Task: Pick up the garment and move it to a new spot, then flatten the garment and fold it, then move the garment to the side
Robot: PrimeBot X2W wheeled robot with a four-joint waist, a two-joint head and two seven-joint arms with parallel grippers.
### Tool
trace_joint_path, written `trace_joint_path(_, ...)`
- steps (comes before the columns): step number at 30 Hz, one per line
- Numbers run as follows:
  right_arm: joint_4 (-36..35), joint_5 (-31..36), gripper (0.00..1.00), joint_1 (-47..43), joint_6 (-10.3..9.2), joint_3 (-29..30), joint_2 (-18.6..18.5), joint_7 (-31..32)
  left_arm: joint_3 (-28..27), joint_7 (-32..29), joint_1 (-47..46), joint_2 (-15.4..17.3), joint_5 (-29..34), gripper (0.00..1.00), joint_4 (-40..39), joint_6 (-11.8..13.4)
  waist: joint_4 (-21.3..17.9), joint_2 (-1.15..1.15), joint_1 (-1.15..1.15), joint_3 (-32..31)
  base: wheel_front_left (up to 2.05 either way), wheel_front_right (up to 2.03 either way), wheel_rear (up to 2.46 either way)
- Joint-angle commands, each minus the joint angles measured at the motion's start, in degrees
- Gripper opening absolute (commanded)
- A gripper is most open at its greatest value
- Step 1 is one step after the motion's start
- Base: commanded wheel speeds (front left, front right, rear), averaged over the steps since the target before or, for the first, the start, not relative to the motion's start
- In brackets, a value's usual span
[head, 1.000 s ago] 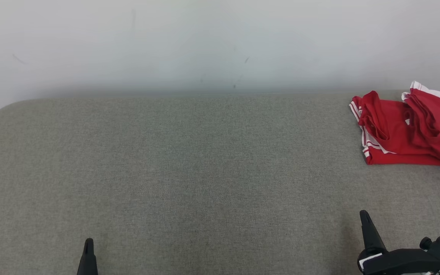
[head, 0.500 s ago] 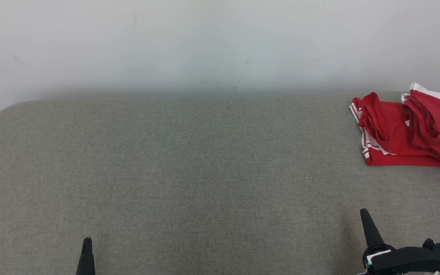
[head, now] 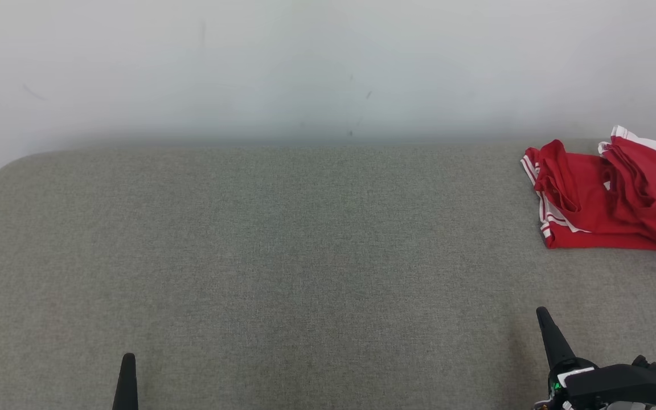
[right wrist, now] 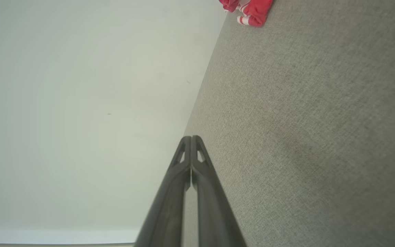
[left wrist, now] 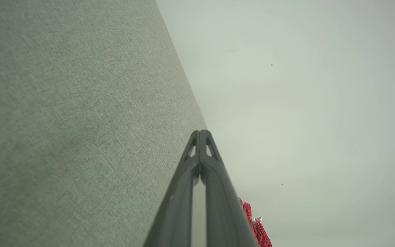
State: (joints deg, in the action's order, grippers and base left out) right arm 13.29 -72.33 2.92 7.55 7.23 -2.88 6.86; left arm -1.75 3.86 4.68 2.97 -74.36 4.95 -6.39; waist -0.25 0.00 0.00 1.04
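Note:
The garment [head: 613, 196] is red with white striped trim and lies folded and a little rumpled at the far right of the grey fabric surface [head: 305, 256], running past the picture's right edge. A sliver of the garment [left wrist: 257, 228] peeks past my left fingers, and a corner of the garment [right wrist: 250, 10] shows at the top of the right wrist view. My left gripper [head: 128, 376] sits low at the lower left, shut and empty. My right gripper [head: 544, 322] stands at the lower right, well in front of the garment, shut and empty. Both pairs of fingertips touch in the wrist views: left gripper [left wrist: 200, 132], right gripper [right wrist: 191, 138].
A plain pale wall [head: 328, 62] rises directly behind the grey surface. The surface's far left corner [head: 3, 171] is rounded. Wide bare fabric stretches between the two grippers and to the left of the garment.
The head view has drifted slightly, shifting the whole picture down a little. My left gripper has barely moved and the right one has edged up. The garment lies as before.

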Motion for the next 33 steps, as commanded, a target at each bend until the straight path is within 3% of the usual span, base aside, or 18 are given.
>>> trace_joint_path(1, -0.67, -1.42, 0.0, 0.77, -0.08, 0.23, 0.0, 0.36, -0.18, -0.29, -0.32, 0.25, -1.35, 0.0, -0.65, -0.23, 0.01, 0.0, 0.0, -0.03, 0.0, 0.0, 0.0)
trace_joint_path(33, -1.13, -16.52, 0.0, 1.36, -0.11, 1.43, 0.02, 5.17, -0.98, -2.8, -0.4, 0.25, -15.74, 0.0, -1.58, -1.07, 0.2, 0.0, 0.0, -0.74, 0.0, 0.0, 0.0)
